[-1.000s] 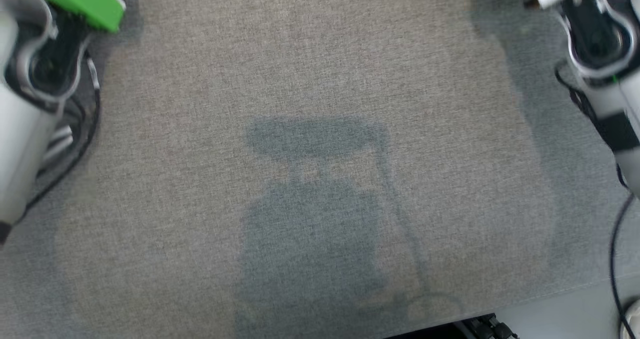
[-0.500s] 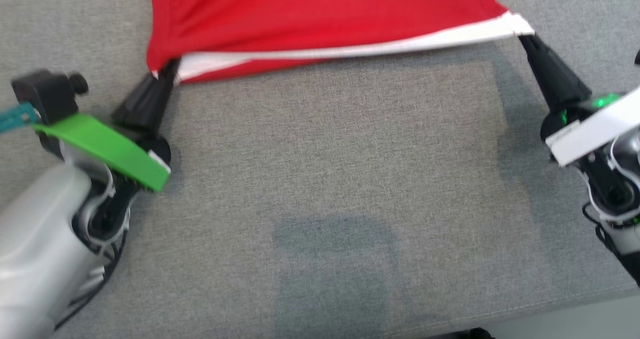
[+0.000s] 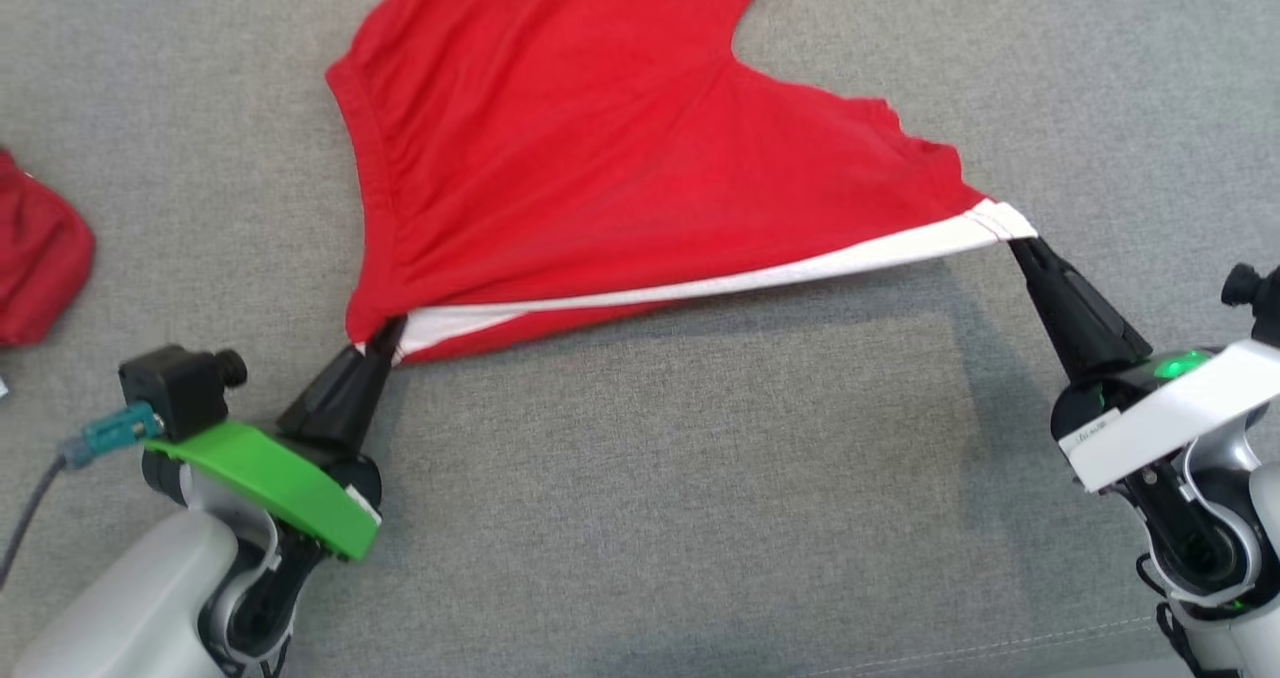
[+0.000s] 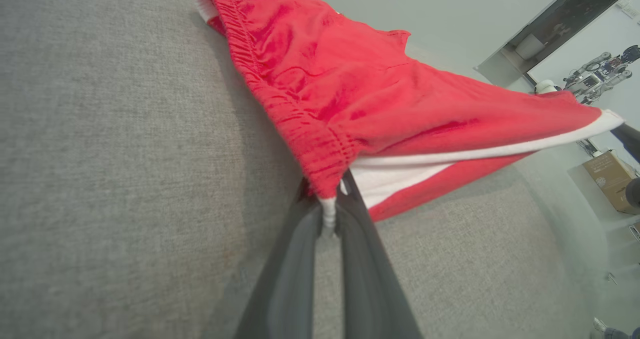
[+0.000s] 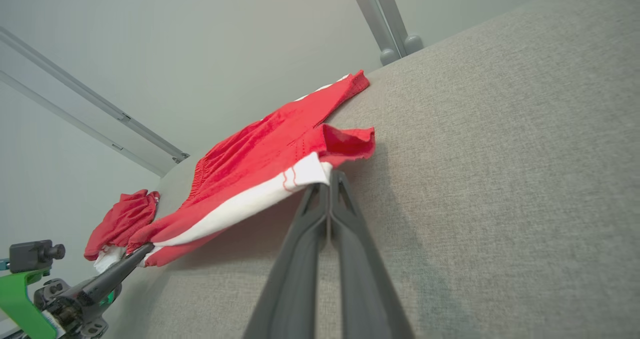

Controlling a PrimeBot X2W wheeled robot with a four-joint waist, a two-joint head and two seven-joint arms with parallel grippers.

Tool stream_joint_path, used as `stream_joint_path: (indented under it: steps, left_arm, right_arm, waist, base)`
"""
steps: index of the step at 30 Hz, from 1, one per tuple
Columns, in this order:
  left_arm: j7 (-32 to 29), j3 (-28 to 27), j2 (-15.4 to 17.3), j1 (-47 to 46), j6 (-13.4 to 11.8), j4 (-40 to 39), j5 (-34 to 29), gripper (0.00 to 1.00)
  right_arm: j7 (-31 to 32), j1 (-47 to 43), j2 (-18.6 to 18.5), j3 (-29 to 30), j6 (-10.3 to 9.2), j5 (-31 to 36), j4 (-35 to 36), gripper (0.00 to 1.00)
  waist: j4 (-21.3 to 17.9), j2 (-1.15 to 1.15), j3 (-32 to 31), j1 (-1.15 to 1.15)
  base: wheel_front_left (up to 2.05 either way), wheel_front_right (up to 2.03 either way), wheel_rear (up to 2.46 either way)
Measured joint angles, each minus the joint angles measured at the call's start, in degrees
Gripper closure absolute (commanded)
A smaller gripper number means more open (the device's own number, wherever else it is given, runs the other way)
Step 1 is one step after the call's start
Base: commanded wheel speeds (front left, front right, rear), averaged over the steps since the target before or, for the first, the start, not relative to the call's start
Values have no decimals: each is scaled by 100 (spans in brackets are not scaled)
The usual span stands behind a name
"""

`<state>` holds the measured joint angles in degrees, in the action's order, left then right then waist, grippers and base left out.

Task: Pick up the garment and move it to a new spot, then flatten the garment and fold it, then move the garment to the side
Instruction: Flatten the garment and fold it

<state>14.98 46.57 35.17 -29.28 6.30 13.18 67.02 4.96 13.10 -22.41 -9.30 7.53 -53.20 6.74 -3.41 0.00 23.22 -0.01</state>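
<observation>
Two tools held one red garment [image 3: 600,158] stretched by its white-striped edge over the grey surface [image 3: 700,458]. The left tool [image 3: 385,336] was clenched on the gathered waistband corner. The right tool [image 3: 1015,248] was clenched on the white-trimmed leg corner. The edge between them ran taut and raised, while the rest of the garment lay on the surface beyond, toward its far side.

Each grip took only a sliver of cloth at the very tips, so a sharper pull apart would likely have slipped a corner free and let that side drop in a heap. Dragging with the far part resting on the rough weave could have bunched it rather than smoothed it. A swing toward the robot's left risked sweeping into the red bundle [image 3: 40,248] lying well apart near that edge.

Counted: one garment in hand, one other red bundle, two tools, one surface.
</observation>
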Motion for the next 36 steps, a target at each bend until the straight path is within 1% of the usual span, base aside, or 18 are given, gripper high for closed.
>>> stream_joint_path:
  steps: [6, 11, 14, 18, 21, 23, 25, 28, 29, 33, 36]
  left_arm:
    - [4, -34, -24, 432, -31, -63, -267, 100]
    - [4, -30, 0, 645, -76, -58, -392, 100]
    - [5, 2, 8, 759, -76, -76, -435, 100]
    - [5, 80, 27, 954, -89, -191, -501, 100]
    - [4, 177, 68, 1132, -186, -367, -568, 100]
    - [4, 216, 60, 1201, -223, -450, -576, 100]
    - [4, 240, 35, 1241, -247, -481, -608, 100]
    - [4, 326, 2, 1240, -276, -361, -721, 100]
    - [4, 324, -42, 1238, -269, -303, -704, 100]
    - [-25, 435, -245, 1146, -144, 3, -721, 100]
    - [-25, 514, -363, 1012, -75, 213, -827, 100]
  right_arm:
    - [313, -550, 452, 339, 0, 346, 422, 100]
    - [528, -953, 769, 413, 0, 530, 712, 100]
    - [621, -1171, 898, 472, -1, 605, 859, 100]
    - [753, -1445, 978, 552, -2, 714, 1044, 100]
    - [870, -1734, 1009, 753, -4, 786, 1151, 100]
    - [909, -1788, 955, 831, -3, 892, 1116, 100]
    - [906, -1750, 893, 842, -4, 953, 932, 100]
    - [791, -1422, 688, 653, -4, 1160, 361, 100]
    - [738, -1289, 563, 494, -3, 1313, 165, 100]
    - [417, -905, 370, -14, -4, 1396, -678, 100]
    - [146, -750, 255, -269, -5, 1404, -1076, 100]
  waist:
    - [36, 0, -304, 0]
    - [40, 0, -481, 0]
    - [31, 0, -547, 0]
    - [9, 0, -612, 0]
    - [7, 0, -638, 0]
    - [15, 0, -632, 0]
    - [12, 0, -591, 0]
    - [-10, 0, -503, 0]
    - [-12, 0, -473, 0]
    - [53, 0, -405, 0]
    - [145, 0, -407, 1]
  base:
    - [0, 0, 0]
    - [0, 0, 0]
    - [0, 0, 0]
    - [0, 0, 0]
    - [0, 0, 0]
    - [0, 0, 0]
    - [0, 0, 0]
    - [0, 0, 0]
    - [0, 0, 0]
    - [0, 0, 0]
    - [0, 0, 0]
